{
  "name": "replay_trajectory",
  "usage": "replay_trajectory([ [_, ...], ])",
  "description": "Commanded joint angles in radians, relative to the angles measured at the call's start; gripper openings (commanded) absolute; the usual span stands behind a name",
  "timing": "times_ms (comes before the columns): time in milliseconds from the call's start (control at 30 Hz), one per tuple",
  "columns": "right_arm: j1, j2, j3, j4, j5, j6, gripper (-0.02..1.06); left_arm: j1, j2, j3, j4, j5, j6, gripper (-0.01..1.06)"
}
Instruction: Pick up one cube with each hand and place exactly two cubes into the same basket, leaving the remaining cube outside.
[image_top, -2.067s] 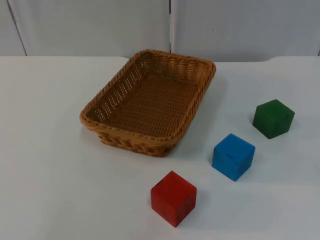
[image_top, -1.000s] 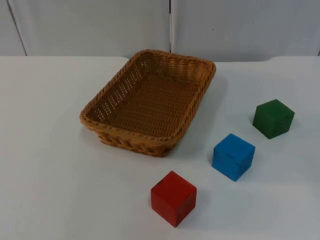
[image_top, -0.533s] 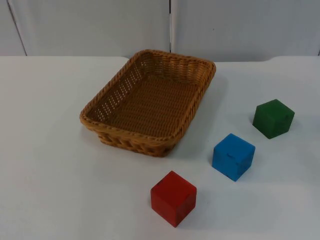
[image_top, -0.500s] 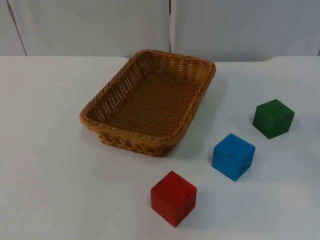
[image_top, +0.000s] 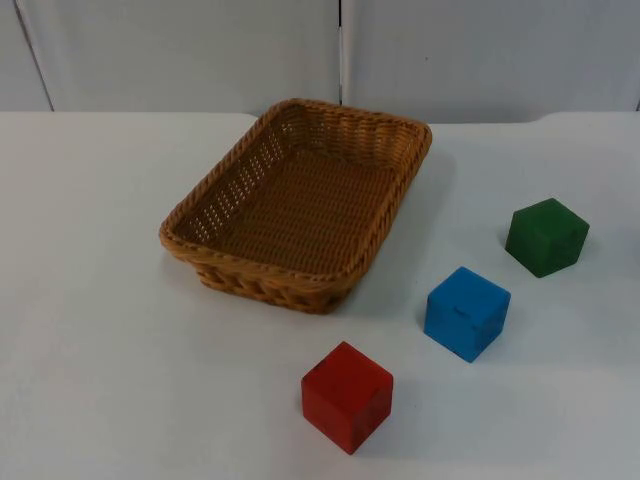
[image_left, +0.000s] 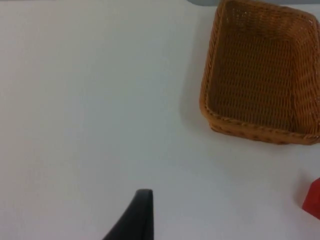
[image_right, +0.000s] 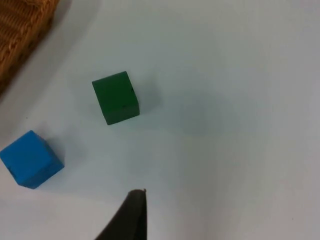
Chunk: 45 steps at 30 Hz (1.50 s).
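Basket (image_top: 300, 205): set on the table (image_top: 90, 300), nothing inside, ready for two cubes.
Red cube (image_top: 347, 396): just in front of the basket.
Blue cube (image_top: 466, 313): beside the basket's near right corner.
Green cube (image_top: 546, 237): right of the basket, farthest out.
Left tool (image_left: 135, 217): held left of the basket, waiting; spread or pressed cannot be told.
Right tool (image_right: 127, 217): held above the green cube's side; state cannot be told.

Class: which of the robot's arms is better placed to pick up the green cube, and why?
Probably the right arm. The green cube lies on the table's right side, in the right wrist view beside the blue cube; the left wrist view faces the basket.
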Motion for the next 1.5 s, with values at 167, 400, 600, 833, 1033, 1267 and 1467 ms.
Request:
replay_trajectory([
  [167, -0.004, 0.112, -0.084, 0.001, -0.013, -0.034, 1.05, 0.003, 0.083, -0.065, -0.060, -0.015, 0.046, 1.05],
  [400, -0.002, 0.248, -0.202, 0.051, -0.002, -0.100, 1.05, 0.003, 0.181, -0.121, -0.216, -0.024, 0.171, 1.05],
  [600, -0.002, 0.352, -0.291, 0.086, -0.002, -0.162, 1.05, 0.003, 0.261, -0.143, -0.269, -0.032, 0.226, 1.05],
  [833, -0.002, 0.463, -0.360, 0.131, 0.007, -0.222, 1.05, 0.003, 0.330, -0.143, -0.305, -0.038, 0.264, 1.01],
  [1033, 0.055, 0.560, -0.405, 0.149, 0.021, -0.263, 1.05, -0.036, 0.388, -0.152, -0.323, -0.040, 0.335, 1.01],
  [1267, 0.148, 0.637, -0.410, 0.130, -0.027, -0.267, 1.05, -0.172, 0.474, -0.161, -0.284, -0.090, 0.335, 1.01],
  [1467, 0.170, 0.676, -0.410, 0.130, -0.069, -0.267, 1.05, -0.279, 0.556, -0.161, -0.258, -0.126, 0.331, 1.01],
])
